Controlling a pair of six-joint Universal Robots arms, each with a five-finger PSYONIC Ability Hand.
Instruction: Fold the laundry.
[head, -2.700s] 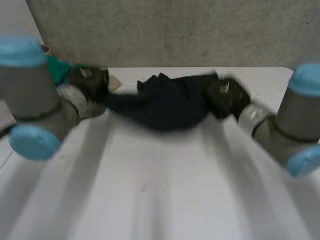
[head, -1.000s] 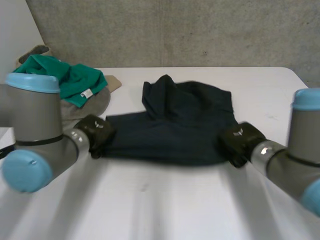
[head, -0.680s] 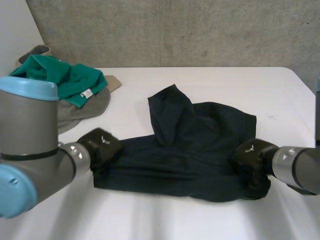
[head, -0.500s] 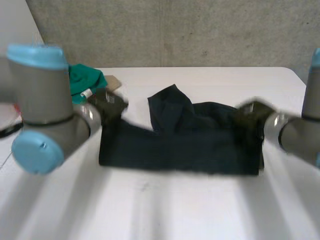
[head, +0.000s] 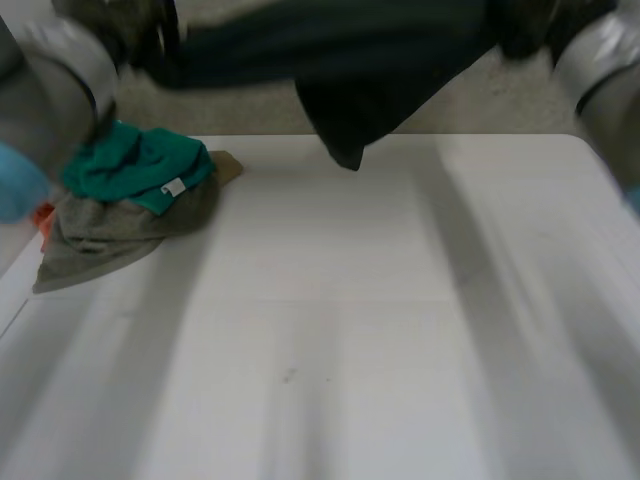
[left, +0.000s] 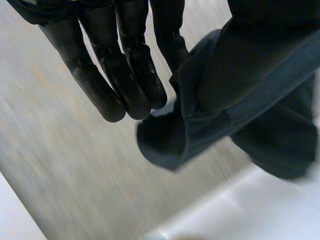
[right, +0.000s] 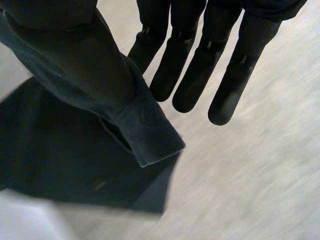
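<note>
The white bench sits below a dark garment, which is stretched in the air between both hands above the far edge (one point droops near the middle). On the bench's left side, a green cloth tops a grey cloth. The left hand and the right hand each pinch one end of the garment between thumb and straight fingers.

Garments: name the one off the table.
The dark navy garment, aloft between left hand and right hand; the green garment and grey garment lie heaped on the table.
</note>
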